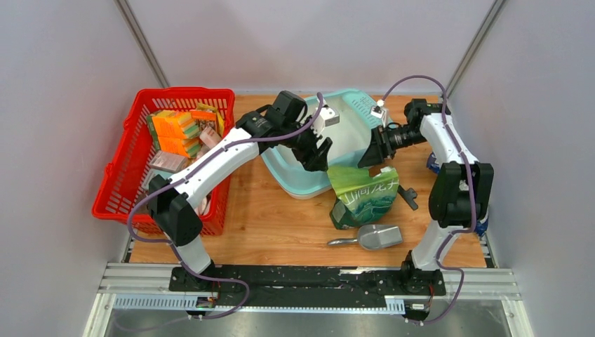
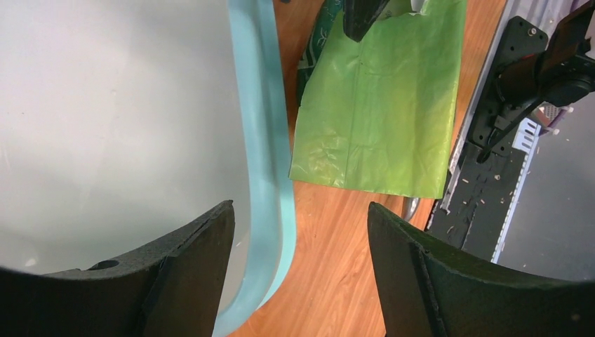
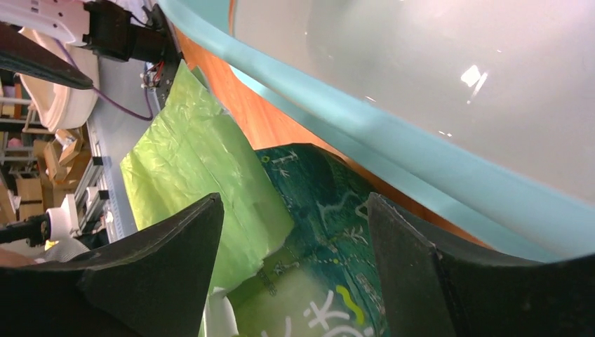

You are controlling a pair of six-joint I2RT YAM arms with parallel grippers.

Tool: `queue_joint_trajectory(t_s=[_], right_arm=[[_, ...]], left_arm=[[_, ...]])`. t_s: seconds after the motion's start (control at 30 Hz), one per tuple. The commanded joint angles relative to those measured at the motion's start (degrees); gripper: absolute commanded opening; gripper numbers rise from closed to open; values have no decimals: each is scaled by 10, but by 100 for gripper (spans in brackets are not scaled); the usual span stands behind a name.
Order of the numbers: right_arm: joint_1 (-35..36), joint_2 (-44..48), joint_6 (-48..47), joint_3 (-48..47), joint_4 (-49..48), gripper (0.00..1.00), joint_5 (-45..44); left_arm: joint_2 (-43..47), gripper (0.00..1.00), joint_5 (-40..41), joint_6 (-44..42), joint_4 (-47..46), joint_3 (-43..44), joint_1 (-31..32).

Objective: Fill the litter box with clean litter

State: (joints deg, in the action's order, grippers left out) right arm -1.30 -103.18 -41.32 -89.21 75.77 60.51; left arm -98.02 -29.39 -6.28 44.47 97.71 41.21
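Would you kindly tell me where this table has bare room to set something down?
Most bare table lies in front of the litter box, between the red basket and the green bag. It is crowded by the bag's top, where the left gripper and right gripper hang, and around the scoop.

1. A wooden worktop [image 1: 281, 217] is seen carrying everything.
2. A red basket [image 1: 119, 189] is set at its left side.
3. The litter box [image 1: 295, 184] is placed at back centre.
4. A green bag [image 1: 365, 196] is laid just beside the box's right corner.
5. A grey scoop [image 1: 372, 237] is laid nearer the front, near the bag.
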Motion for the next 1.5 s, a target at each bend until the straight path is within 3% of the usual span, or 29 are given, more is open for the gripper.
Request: queue_joint_trajectory(t_s=[0.0,0.13,0.37,0.57,0.67,0.7,0.8,1.03,1.27,1.47], right_arm=[[39,-4,-53,-5,197,75,49],[56,-2,-53,10,197,70,48],[57,16,-32,28,198,72,52],[59,31,-32,42,198,58,51],[60,37,-38,34,198,35,59],[60,39,-41,29,198,16,61],[60,53,-42,-8,198,0,70],[61,115,-76,-111,195,0,48],[73,174,-116,-113,166,0,5],[74,205,-86,-75,123,0,2]], left_arm=[[22,77,-1,3,-4,3,-2],[17,77,-15,-7,1,8,-3],[-2,77,-37,-13,0,24,-3],[-19,76,-47,-7,-12,38,-3],[-23,76,-54,-5,-19,40,-3],[-24,76,-57,-3,-22,40,-3],[-24,78,-59,6,-35,39,-3],[-11,82,-79,30,-119,33,-4],[-16,82,-104,53,-157,45,-3],[-36,68,-162,59,-157,65,-3]])
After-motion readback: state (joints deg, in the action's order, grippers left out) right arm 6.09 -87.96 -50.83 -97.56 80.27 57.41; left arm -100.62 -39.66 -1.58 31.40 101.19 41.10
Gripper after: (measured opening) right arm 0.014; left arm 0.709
